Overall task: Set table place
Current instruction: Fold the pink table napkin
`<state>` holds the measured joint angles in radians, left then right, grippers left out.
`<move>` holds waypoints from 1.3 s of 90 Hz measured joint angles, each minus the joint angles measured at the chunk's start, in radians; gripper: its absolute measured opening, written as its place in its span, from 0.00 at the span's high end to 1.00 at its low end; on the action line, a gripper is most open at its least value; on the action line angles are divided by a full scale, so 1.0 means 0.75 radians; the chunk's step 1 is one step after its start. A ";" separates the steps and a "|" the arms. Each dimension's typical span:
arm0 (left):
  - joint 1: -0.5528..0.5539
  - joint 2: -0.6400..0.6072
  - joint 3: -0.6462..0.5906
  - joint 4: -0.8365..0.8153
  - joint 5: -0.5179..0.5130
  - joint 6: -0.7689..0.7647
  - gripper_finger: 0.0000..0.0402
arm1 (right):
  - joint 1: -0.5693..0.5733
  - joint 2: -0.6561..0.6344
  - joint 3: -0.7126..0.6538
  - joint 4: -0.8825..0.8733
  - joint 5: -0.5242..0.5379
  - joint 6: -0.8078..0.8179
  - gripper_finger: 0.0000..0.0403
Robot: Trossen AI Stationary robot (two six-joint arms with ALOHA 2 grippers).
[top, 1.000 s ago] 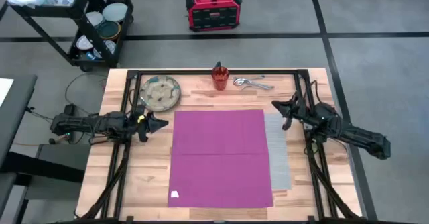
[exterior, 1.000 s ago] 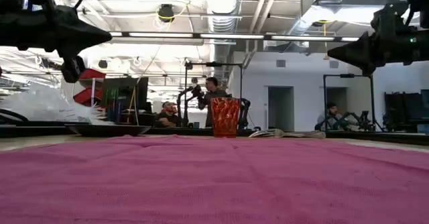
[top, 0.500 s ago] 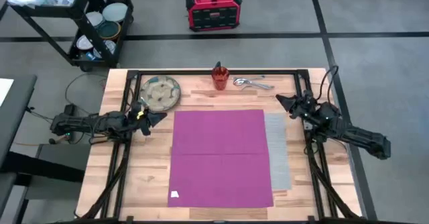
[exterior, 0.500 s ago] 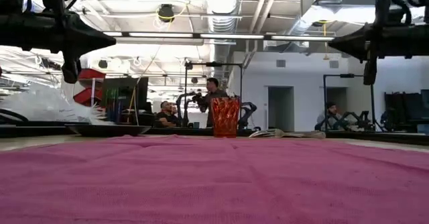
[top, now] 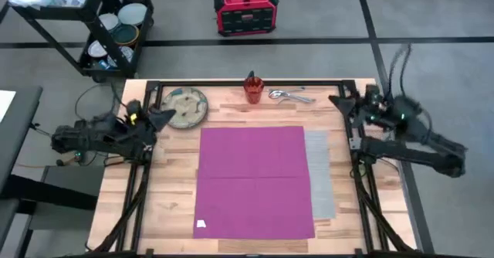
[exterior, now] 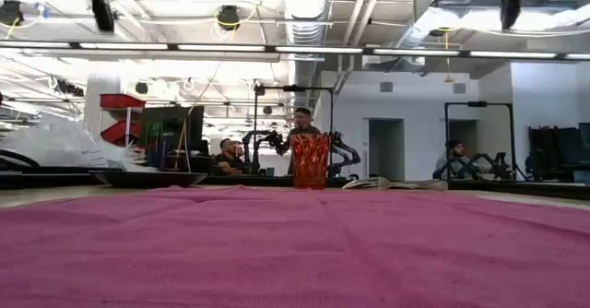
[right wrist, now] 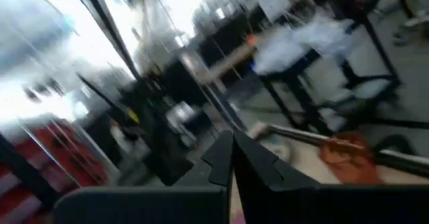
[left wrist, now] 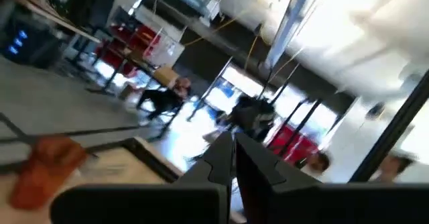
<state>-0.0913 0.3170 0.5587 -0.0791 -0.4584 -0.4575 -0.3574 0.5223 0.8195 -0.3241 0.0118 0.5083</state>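
The desk [top: 174, 177] is a square, light butcher-block top inside a black rail frame. Spread flat across its middle lies the magenta napkin [top: 255, 181], a big rectangle reaching almost to the near edge, a small white tag by its near left corner. Peeking out along the napkin's right side is a strip of the grey woven mat [top: 320, 177]. Up at the far left corner sits the round speckled grey-green plate [top: 184, 106], flat on the wood. At the middle of the far edge stands the orange-red cup [top: 254, 88], upright. Just right of it lies the steel cutlery [top: 290, 96], bunched together.
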 joint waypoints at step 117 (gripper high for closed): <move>0.604 1.108 0.731 -1.241 0.303 0.386 0.77 | -0.265 0.990 -0.277 -0.093 -0.099 0.087 0.60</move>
<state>0.3618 1.1477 1.1069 -1.0096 -0.2314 -0.1680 -0.5558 1.2648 0.6117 -0.3940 -0.0622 0.5736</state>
